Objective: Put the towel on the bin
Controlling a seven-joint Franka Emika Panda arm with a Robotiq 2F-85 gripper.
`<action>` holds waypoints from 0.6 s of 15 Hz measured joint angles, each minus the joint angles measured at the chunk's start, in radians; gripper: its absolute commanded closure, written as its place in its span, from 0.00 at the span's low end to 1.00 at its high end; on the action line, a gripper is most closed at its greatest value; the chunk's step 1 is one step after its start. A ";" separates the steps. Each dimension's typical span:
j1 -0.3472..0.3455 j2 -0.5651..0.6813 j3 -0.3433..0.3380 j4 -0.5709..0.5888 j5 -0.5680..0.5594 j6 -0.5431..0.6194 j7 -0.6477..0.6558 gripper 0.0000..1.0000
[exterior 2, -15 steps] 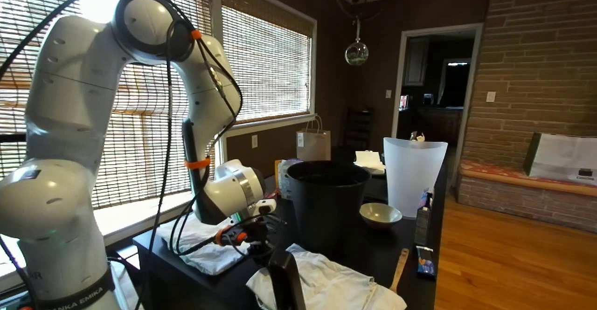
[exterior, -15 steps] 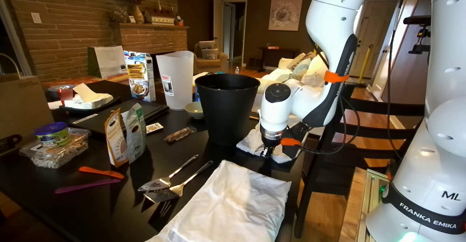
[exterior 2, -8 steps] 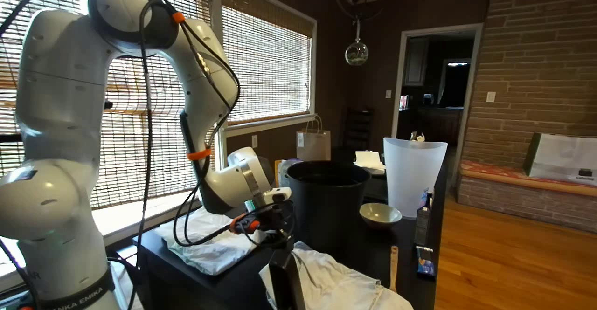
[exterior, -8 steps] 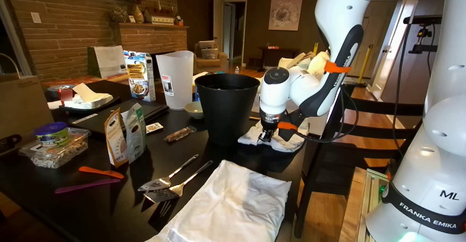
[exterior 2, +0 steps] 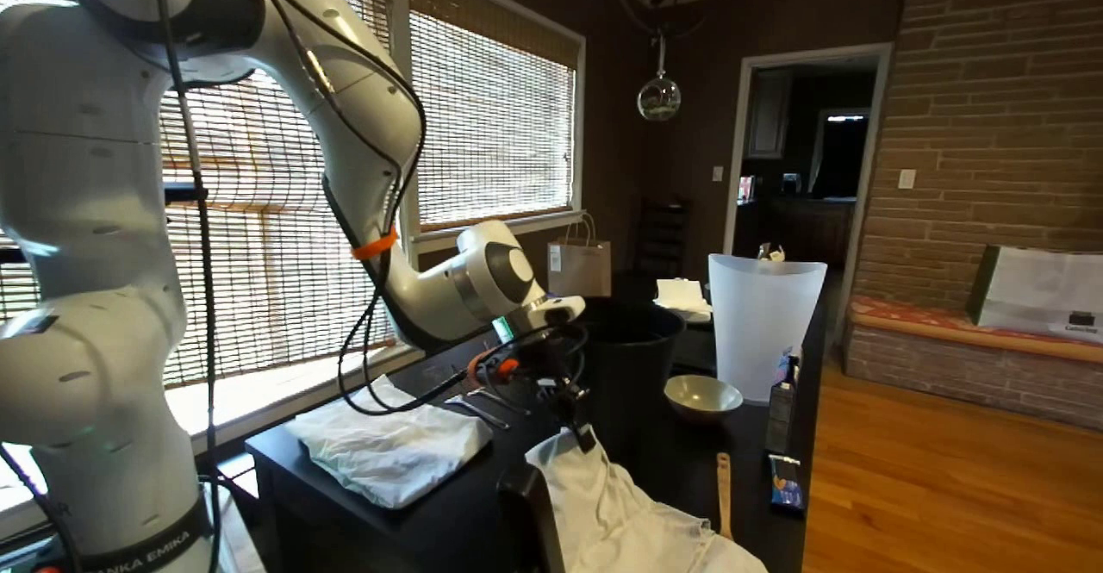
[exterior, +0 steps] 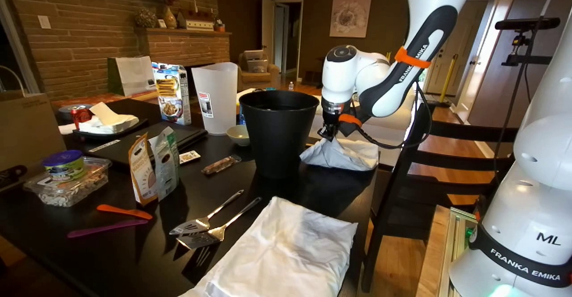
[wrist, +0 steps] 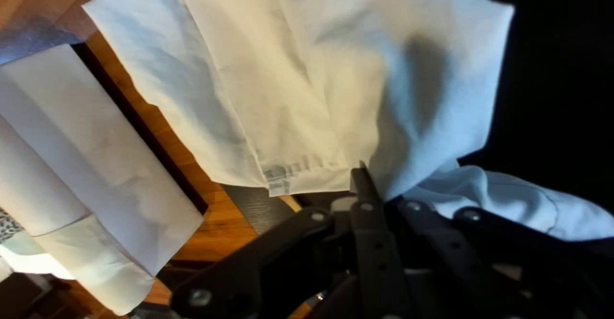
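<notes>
A big white robot arm (exterior 2: 366, 133) bends over the flat black desk (exterior 2: 457, 504). Its black jaws pinch one raised corner of the soft pale cloth towel (exterior 2: 625, 513). Just behind it, from where I stand, the round black plastic bin (exterior 2: 633, 383) sits upright.

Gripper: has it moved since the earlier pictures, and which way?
Yes, upward: against the black bin in an exterior view, the gripper has risen from near base level to about mid-height.
</notes>
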 measured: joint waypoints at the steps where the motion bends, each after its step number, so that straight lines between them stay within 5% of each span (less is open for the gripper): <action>1: -0.004 -0.013 -0.001 0.011 0.033 -0.014 -0.018 0.99; 9: 0.042 -0.130 -0.078 0.104 0.228 -0.136 -0.085 0.99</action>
